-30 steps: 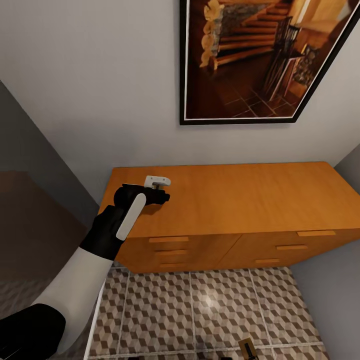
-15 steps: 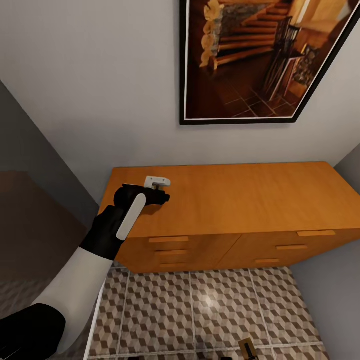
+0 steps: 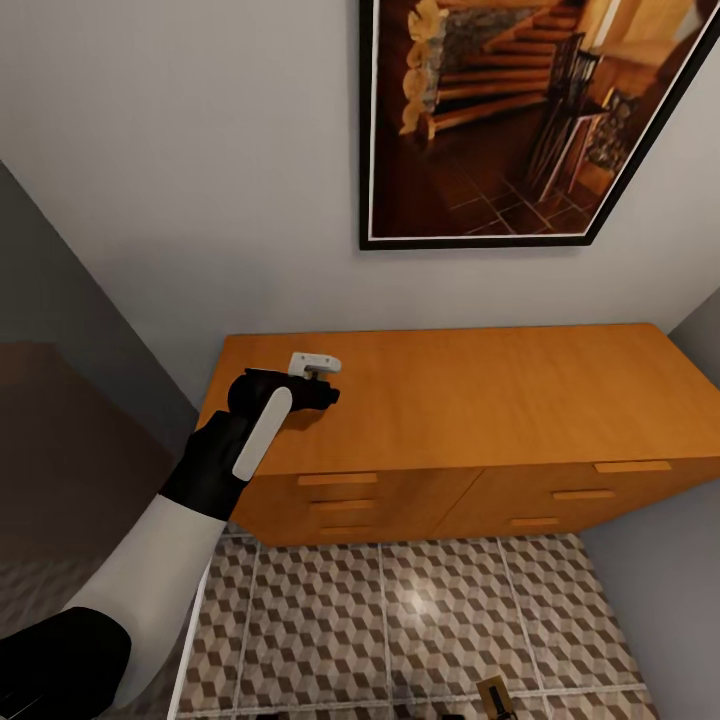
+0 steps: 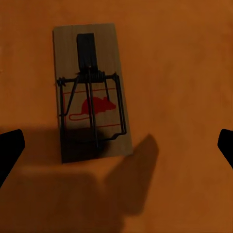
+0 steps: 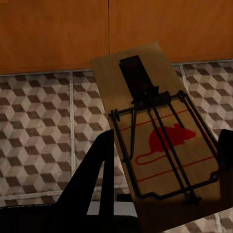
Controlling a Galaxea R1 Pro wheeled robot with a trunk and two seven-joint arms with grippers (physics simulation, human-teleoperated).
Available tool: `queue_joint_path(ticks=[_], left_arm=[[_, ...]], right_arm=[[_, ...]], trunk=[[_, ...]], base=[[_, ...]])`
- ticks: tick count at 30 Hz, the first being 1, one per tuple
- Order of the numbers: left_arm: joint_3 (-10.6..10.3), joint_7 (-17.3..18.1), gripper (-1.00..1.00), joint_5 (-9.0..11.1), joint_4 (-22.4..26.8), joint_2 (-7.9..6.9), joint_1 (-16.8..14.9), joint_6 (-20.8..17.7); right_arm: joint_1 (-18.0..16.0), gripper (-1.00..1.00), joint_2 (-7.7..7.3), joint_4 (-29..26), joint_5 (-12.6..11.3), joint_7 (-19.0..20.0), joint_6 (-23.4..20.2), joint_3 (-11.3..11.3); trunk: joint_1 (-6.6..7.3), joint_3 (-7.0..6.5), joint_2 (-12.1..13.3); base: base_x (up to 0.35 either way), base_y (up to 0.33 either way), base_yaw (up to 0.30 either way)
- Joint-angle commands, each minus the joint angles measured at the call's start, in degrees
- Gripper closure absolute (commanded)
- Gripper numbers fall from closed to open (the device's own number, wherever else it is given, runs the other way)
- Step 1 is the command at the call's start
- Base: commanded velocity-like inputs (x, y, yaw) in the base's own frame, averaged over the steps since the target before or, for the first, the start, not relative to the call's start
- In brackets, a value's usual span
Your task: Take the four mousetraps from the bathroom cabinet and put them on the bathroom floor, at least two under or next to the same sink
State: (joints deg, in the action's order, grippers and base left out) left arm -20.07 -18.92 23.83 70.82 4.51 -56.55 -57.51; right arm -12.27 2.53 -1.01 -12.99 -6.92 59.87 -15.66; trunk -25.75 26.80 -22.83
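Note:
A mousetrap (image 4: pixel 92 111), a brown board with a dark wire spring and a red mouse print, lies flat on the orange-brown top of the cabinet (image 3: pixel 480 400). My left gripper (image 4: pixel 116 148) hovers over it, open, with one black fingertip on each side and well apart from the board. In the head view the left gripper (image 3: pixel 322 393) is over the cabinet's left end. My right gripper (image 5: pixel 165 145) is shut on a second mousetrap (image 5: pixel 155 131), held above the bathroom floor (image 5: pixel 43 121) in front of the cabinet. A small brown mousetrap (image 3: pixel 495 697) shows at the head view's lower edge.
The cabinet's drawers with slim handles (image 3: pixel 337 479) face me. A large framed picture (image 3: pixel 520 120) hangs on the wall above. A grey wall (image 3: pixel 680 560) closes in on the right, and a dark panel (image 3: pixel 60 420) stands at the left.

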Motion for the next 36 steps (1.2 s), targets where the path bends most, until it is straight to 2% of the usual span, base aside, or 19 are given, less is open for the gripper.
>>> queue_joint_path(ticks=[1, 36], left_arm=[[-0.06, -0.59, -1.00, 0.60, 0.03, 0.02, -0.05, -0.15], [-0.06, -0.59, -1.00, 0.61, -0.13, -0.01, -0.05, -0.15]], right_arm=[[-0.03, 1.00, 0.01, 0.03, -0.19, -0.46, 0.13, -0.51], [-0.03, 1.00, 0.01, 0.02, -0.19, -0.46, 0.13, -0.51]], trunk=[[-0.03, 0.08, -0.09], [-0.03, 0.54, -0.09]], base=[[0.000, 0.000, 0.000], [0.000, 0.000, 0.000]])
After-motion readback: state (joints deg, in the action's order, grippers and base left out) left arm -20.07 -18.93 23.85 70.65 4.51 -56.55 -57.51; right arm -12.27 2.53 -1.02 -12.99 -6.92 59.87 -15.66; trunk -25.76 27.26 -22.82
